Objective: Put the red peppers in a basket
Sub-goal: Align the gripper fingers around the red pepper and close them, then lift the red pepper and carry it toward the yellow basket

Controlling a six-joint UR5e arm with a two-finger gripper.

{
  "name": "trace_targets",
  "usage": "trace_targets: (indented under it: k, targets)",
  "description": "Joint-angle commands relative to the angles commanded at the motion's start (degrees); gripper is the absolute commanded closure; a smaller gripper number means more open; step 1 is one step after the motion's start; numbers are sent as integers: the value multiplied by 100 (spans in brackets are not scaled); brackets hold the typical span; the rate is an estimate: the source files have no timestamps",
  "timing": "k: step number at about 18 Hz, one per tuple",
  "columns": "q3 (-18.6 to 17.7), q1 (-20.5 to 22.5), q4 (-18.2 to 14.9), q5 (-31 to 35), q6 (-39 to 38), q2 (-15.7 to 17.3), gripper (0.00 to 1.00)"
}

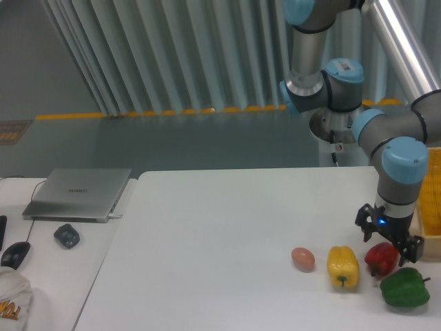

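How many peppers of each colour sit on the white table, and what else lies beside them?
Red pepper: 1
Yellow pepper: 1
Green pepper: 1
Egg: 1
Total: 4

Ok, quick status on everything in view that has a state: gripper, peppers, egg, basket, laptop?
gripper: open, poised over the red pepper, not gripping it
red pepper: on the table, not in the basket
yellow pepper: on its side on the table
green pepper: on the table
egg: resting on the table
basket: mostly out of frame, contents unclear
laptop: closed
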Motion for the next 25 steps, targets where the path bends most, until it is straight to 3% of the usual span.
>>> trace_targets:
  k: [8, 12, 15, 22, 25]
  targets:
    - [0, 0, 27, 9, 70, -35, 1]
    - [0, 0, 9, 9, 70, -27, 34]
    - [0, 0, 0, 18, 70, 0, 49]
    - [88, -9, -70, 88, 123, 88, 60]
    - [210, 0, -297, 88, 280, 211, 63]
